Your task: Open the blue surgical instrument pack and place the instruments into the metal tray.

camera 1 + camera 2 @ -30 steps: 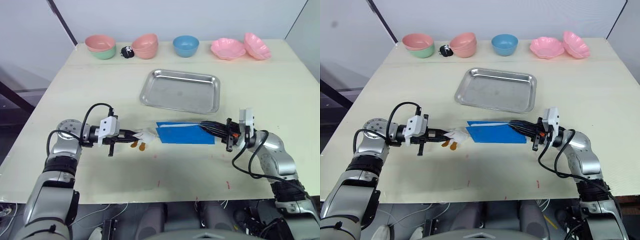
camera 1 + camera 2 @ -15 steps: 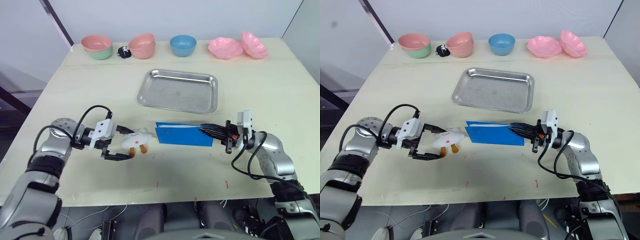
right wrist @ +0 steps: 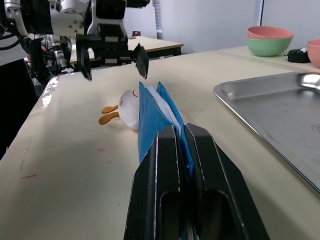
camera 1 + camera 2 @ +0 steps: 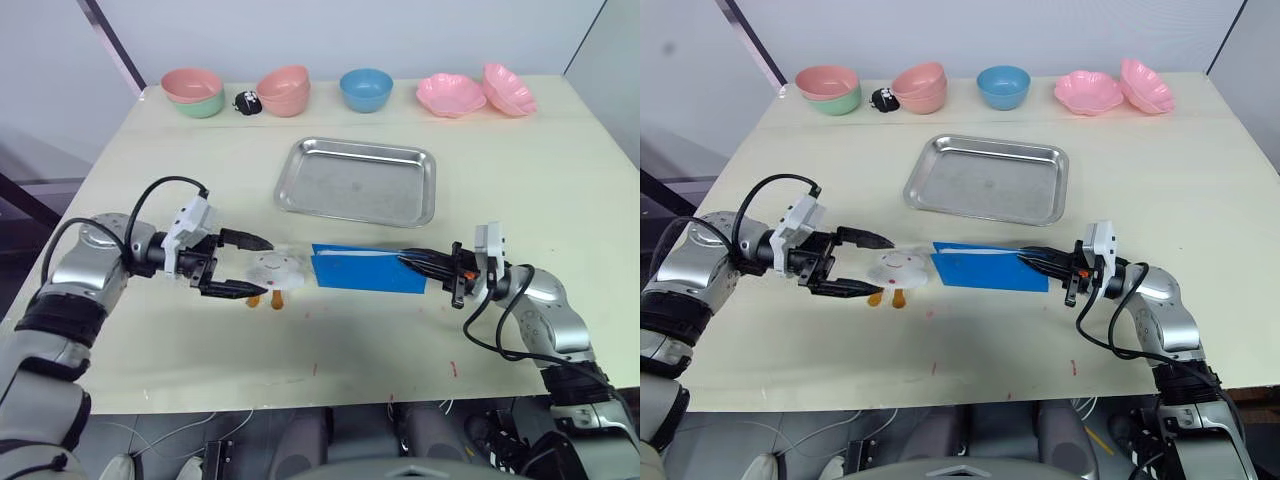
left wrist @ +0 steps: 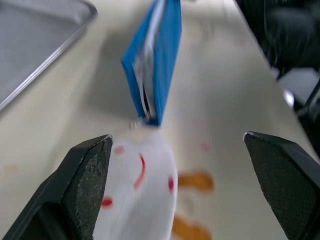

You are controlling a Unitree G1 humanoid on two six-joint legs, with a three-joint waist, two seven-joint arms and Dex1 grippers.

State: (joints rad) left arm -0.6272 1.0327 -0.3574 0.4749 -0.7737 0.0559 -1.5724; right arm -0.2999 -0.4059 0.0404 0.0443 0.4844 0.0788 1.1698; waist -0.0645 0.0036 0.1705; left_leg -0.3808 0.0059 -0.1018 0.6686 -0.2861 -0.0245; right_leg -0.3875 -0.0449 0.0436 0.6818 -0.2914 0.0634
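Left gripper now raised, fingers spread around white toy, right gripper stretched low, clamped on blue surgical instrument pack held upright, closed, before metal tray.

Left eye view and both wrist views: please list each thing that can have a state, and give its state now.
Blue surgical instrument pack: folded shut, held upright, one end pinched.
Right tool: shut on the pack.
Left tool: open, fingers either side of the toy.
White toy: on the table, near the pack's end.
Metal tray: empty.
Blue bowl: upright.
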